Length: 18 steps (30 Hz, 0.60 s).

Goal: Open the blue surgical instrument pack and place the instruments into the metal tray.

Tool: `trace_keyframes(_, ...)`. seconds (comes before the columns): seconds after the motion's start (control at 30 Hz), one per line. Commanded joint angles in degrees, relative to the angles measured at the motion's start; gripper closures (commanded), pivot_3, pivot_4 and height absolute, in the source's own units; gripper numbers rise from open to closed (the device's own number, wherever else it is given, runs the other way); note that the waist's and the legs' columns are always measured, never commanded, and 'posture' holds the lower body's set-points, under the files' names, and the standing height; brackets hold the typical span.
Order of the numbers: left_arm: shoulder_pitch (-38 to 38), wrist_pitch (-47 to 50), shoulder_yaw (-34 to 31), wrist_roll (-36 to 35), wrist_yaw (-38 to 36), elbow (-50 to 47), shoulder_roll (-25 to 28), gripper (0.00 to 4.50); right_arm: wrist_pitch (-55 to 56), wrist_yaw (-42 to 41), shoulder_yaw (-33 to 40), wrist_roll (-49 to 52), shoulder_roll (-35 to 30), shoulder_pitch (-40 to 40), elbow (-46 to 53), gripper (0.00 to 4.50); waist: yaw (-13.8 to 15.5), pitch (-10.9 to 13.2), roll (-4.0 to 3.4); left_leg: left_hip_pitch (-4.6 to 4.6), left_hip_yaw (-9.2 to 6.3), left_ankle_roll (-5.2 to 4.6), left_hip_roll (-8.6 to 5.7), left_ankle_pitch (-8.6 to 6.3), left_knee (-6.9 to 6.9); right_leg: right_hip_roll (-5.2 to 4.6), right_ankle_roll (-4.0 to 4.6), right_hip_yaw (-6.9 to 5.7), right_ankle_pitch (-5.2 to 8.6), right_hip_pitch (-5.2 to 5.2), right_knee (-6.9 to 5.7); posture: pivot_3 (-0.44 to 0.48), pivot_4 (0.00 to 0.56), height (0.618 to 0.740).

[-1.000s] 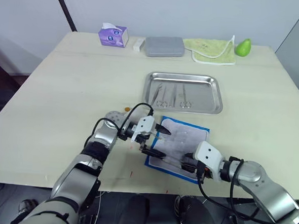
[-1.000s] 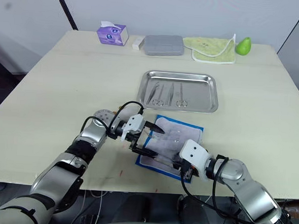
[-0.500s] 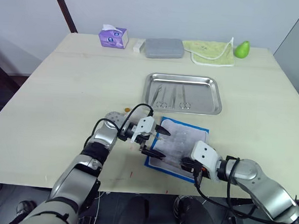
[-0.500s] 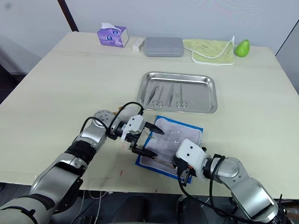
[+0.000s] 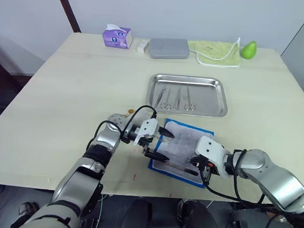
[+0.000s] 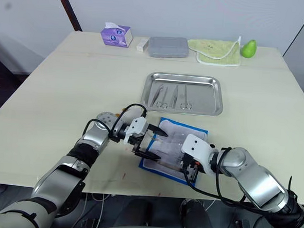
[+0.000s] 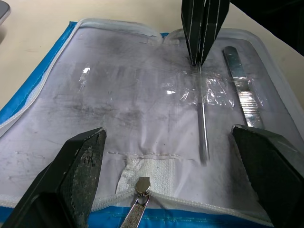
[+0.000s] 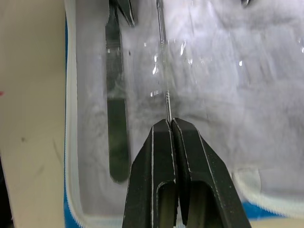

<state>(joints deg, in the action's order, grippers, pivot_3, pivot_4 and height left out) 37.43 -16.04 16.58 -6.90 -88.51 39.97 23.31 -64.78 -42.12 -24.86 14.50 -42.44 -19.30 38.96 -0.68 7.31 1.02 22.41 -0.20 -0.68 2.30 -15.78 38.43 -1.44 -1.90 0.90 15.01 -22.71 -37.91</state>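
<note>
The blue surgical instrument pack (image 5: 208,133) lies unfolded near the table's front edge, its pale lining (image 7: 118,104) facing up. On the lining my right gripper (image 8: 169,122) is shut on a thin metal rod (image 7: 203,118), one of the instruments. A flat silver instrument (image 8: 116,123) lies beside the rod under clear film. My left gripper (image 5: 169,145) stands open over the pack's left side, one finger on either side of the lining, holding nothing. Farther back sits the metal tray (image 5: 152,93) with several instruments (image 5: 177,97) inside.
Along the far edge stand a purple tissue box (image 5: 117,37), a small white block (image 5: 142,45), a grey case (image 5: 169,48), a yellow-green cloth (image 5: 218,51) and a green pear (image 5: 248,48). The pack's zipper pull (image 7: 137,209) lies at its left edge.
My right gripper has moved a little farther onto the pack's lining, and has closed. The left gripper has stayed open in the same place.
</note>
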Motion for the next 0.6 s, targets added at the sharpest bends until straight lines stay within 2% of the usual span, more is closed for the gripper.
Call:
trace_keyframes(0.03, -1.4, 0.2, 1.9, 2.8, -0.1, 1.7, 0.3, 0.0, -3.3, -0.1, -0.1, 1.4, -1.1, -2.5, 2.5, 4.46, 0.0, 0.0, 0.0, 0.01, -0.03, 0.0, 0.0, 0.0, 0.0, 0.0, 0.0, -0.03, 0.0, 0.0, 0.0, 0.0, 0.15, 0.736)
trace_keyframes(0.3, -1.7, 0.2, 1.9, 2.8, 0.1, 1.6, 0.3, 0.0, -8.1, -0.7, 0.3, 5.1, -3.8, -6.9, 5.9, 4.46, 0.0, 0.0, -0.08, 0.04, -0.06, 0.0, -0.01, 0.0, 0.0, -0.02, 0.0, -0.05, 0.0, -0.02, 0.0, 0.0, 0.15, 0.736)
trace_keyframes(0.6, -1.6, 0.1, 2.0, 2.9, 0.3, 1.9, 0.1, 0.0, -9.6, -0.7, 2.9, 7.7, -7.8, -7.1, 7.9, 4.46, 0.0, 0.1, -0.13, 0.07, -0.06, 0.0, -0.02, 0.0, 0.0, -0.04, 0.0, -0.06, 0.0, -0.03, 0.01, 0.0, 0.15, 0.736)
